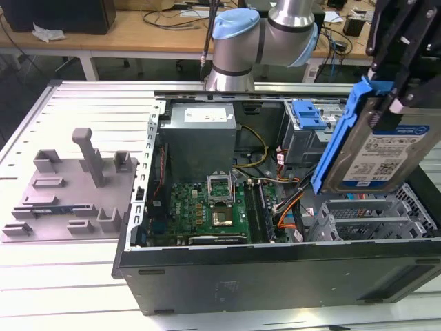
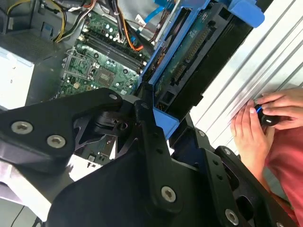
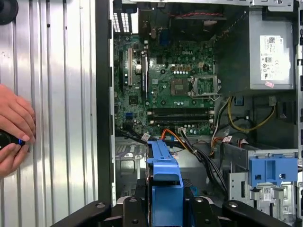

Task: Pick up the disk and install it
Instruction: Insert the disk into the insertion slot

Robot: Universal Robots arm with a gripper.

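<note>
1. Exterior view: the gripper (image 1: 389, 93) is clamped on the upper end of the disk (image 1: 386, 155). The disk hangs tilted beneath it, above the open computer case (image 1: 275, 272).
2. Second wrist view: the disk juts forward from the gripper, with the motherboard (image 2: 99, 61) beyond. A person's hand (image 2: 253, 130) is on the ribbed table (image 2: 279, 52), off to the gripper's side.
3. First wrist view: the disk's blue bracket rises edge-on from the gripper, and a blue latch (image 3: 270, 170) sits nearby.

Robotics lab: open PC case (image 1: 275, 276) on slatted metal bench (image 1: 83, 103), cable-strewn desks (image 1: 151, 31) in bg
</note>
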